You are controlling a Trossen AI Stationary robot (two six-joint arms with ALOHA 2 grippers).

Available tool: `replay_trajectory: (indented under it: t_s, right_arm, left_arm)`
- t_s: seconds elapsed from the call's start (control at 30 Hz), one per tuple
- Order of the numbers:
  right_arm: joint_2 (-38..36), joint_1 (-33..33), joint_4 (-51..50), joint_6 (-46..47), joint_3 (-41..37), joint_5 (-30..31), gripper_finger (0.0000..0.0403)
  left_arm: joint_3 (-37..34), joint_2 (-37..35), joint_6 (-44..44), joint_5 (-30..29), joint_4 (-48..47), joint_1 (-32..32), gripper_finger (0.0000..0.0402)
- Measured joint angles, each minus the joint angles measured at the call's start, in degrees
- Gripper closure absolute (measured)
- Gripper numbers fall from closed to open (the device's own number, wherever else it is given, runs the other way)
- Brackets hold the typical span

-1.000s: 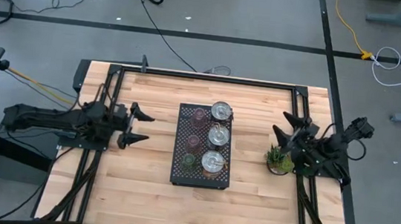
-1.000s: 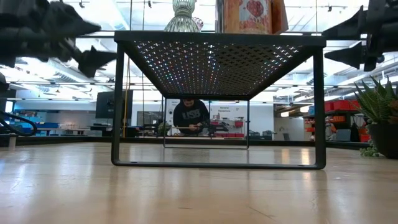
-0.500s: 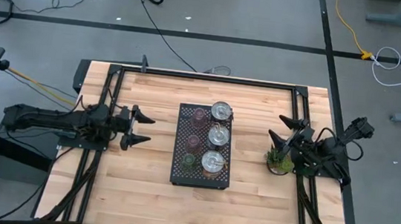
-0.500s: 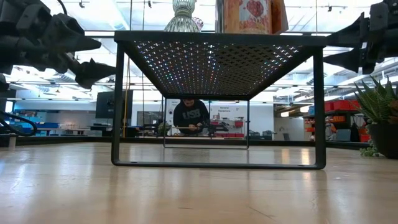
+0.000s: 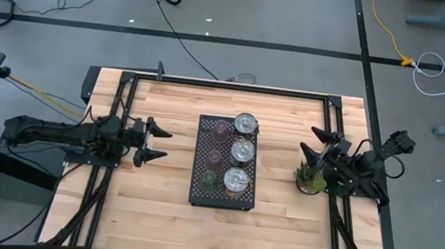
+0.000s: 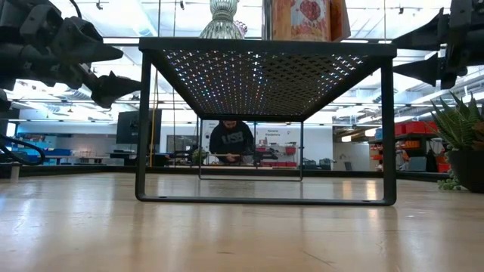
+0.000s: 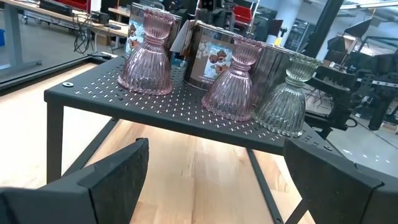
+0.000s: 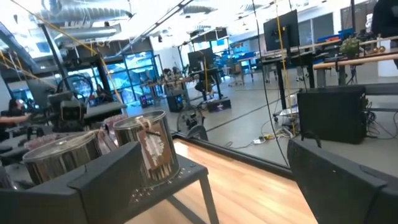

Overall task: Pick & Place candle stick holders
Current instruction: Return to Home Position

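A black perforated tray [image 5: 222,197] stands on legs at the table's middle. On its top stand three tinted glass candle stick holders [image 5: 216,156] in one row, on their flared bases [image 7: 147,84]. Beside them is a row of three shiny silver tins [image 5: 242,150]. My left gripper [image 5: 162,144] hovers open to the tray's left and points level at it, well short of its edge. The glass holders [image 7: 236,81] show ahead of its fingers. My right gripper [image 5: 310,142] hovers open to the tray's right, above a potted plant. It faces the silver tins [image 8: 146,146].
A small green potted plant [image 5: 309,180] sits on the table under my right gripper. Black rails [image 5: 226,86] frame the table's far, left and right sides. Bare wood lies around the tray. A person [image 6: 231,140] sits far behind the table.
My left gripper has sunk a little and rolled slightly, staying open to the tray's left. My right gripper has tipped slightly in place above the plant. The holders and the tray have not moved.
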Motion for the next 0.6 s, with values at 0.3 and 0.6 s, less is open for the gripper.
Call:
replay_trajectory:
  t_s: [0.3,0.6]
  right_arm:
    - [0.0,0.0,0.8,0.0,0.0,0.0,0.0003]
    - [0.0,-0.1,0.6,0.2,0.0,0.0,0.0003]
  left_arm:
    - [0.0,-0.3,0.0,0.0,0.1,0.0,0.0028]
    - [0.0,-6.9,0.0,0.0,0.0,-0.1,0.0028]
